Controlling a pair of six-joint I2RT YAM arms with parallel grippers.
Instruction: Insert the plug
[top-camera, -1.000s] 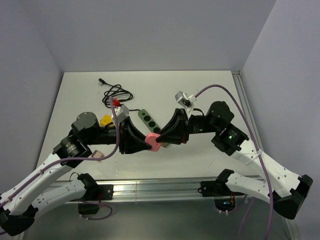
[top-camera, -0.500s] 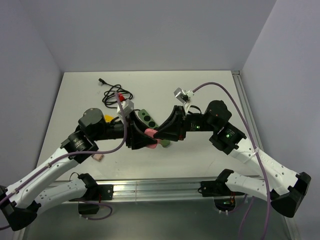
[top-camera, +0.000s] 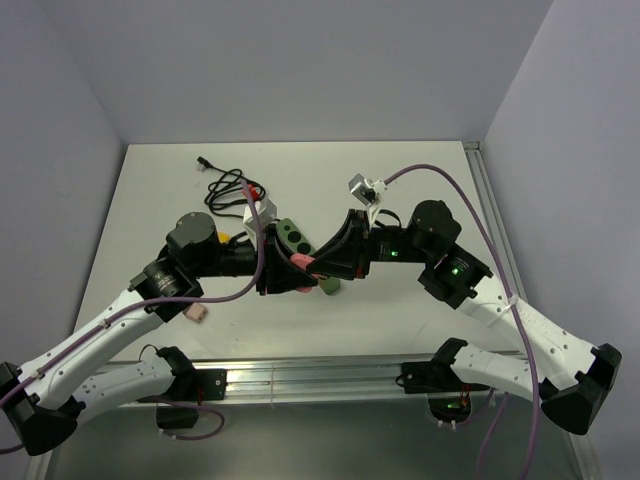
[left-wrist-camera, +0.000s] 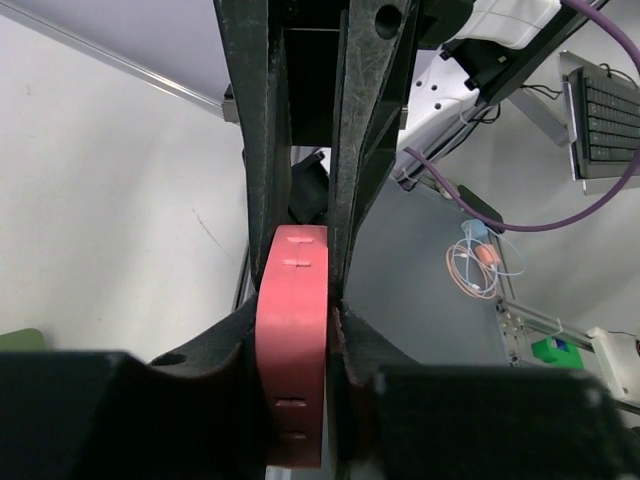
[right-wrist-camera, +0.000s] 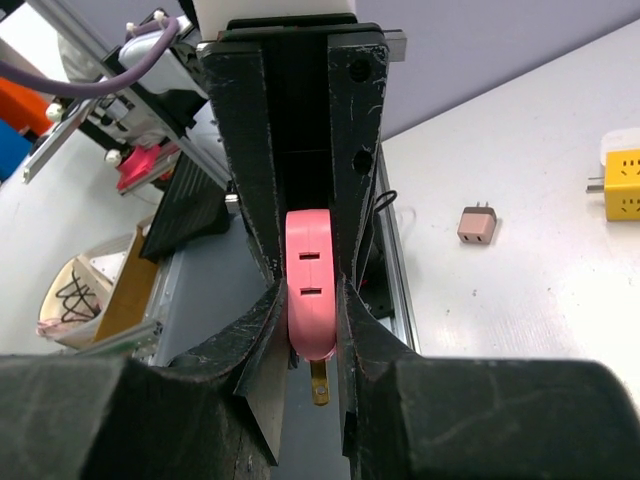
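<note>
where the two claws meet over the middle of the table (top-camera: 410, 310), the view from above hides most of the pink plug (top-camera: 304, 265) behind black fingers, and only a sliver shows. the green power strip (top-camera: 296, 236) runs beneath them with its middle stretch covered, so i cannot tell whether the plug touches it. a yellow adapter (right-wrist-camera: 625, 185) is cut off at the edge of the right wrist view. in the left wrist view the nearest fingers (left-wrist-camera: 200, 370) are a dark blur.

the plug is smooth matte plastic, flat-sided with a rounded end and small slots along its narrow edge. a brass blade (right-wrist-camera: 320, 385) pokes out of one end. the fingers are hard black plastic, long, tapered and scuffed. a small brown adapter (right-wrist-camera: 478, 225) sits alone on the pale tabletop, and a thin black cable (top-camera: 228, 186) lies in loose loops at the far left.

the left claw (left-wrist-camera: 295, 350) is drawn in narrow, pressed against both flat sides of the plug. the right claw (right-wrist-camera: 312, 330) pinches the same plug from the opposite direction. the plug stands edge-on between both pairs of fingers, by the strip's near end.
</note>
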